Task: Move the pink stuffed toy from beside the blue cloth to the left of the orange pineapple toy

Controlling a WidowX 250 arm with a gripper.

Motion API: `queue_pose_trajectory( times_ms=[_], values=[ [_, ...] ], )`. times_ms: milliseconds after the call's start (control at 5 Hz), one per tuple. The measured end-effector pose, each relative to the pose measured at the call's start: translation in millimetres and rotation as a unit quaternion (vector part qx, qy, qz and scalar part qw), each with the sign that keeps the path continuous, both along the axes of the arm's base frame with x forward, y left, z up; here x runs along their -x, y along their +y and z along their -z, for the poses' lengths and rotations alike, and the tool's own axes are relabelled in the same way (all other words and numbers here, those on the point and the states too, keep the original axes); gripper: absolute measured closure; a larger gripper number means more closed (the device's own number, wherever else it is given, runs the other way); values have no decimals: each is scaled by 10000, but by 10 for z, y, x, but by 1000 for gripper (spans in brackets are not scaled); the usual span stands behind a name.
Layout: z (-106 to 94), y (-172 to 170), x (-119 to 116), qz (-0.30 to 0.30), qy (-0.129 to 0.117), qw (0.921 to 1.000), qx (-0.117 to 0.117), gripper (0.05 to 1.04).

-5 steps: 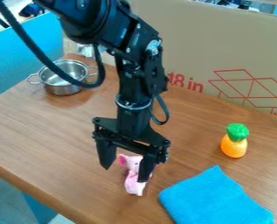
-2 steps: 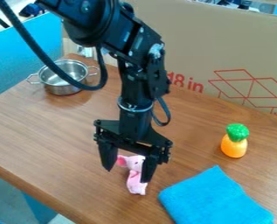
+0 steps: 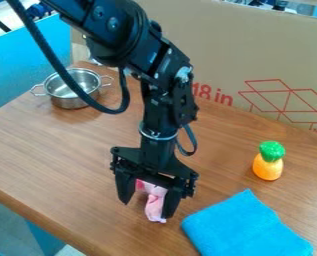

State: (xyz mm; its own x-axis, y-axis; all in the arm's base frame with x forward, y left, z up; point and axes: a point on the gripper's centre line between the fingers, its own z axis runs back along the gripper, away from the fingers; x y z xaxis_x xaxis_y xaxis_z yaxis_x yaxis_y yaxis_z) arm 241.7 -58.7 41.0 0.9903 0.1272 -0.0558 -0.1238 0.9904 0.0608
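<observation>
The gripper [image 3: 146, 209] is spread wide, its fingers straddling the pink toy [image 3: 154, 207] on the wooden table [image 3: 60, 165]. Just right of the pink toy lies a blue cloth [image 3: 244, 227]; farther right, a toy pineapple [image 3: 267, 167]; well behind it, leftward, a metal pot [image 3: 70, 102].

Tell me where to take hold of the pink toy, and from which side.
Best, I judge, to grip the pink toy around its body, just below the head, coming down from above: the body looks slim enough to fit between the fingers of the hand, which hangs open over it. The head is partly hidden.
</observation>
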Motion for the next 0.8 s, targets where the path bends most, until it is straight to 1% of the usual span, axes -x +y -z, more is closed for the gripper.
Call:
queue_pose_trajectory(
  times_ms=[200, 400, 600, 800],
  values=[
    [82, 11, -1, -5, 90, 10000, -21, 81],
    [127, 19, -40, 9, 95, 9999, -63, 138],
    [156, 5, -53, -198, -35, 9998, -40, 412],
    [104, -3, -30, -261, -150, 9995, -96, 693]
  ],
)
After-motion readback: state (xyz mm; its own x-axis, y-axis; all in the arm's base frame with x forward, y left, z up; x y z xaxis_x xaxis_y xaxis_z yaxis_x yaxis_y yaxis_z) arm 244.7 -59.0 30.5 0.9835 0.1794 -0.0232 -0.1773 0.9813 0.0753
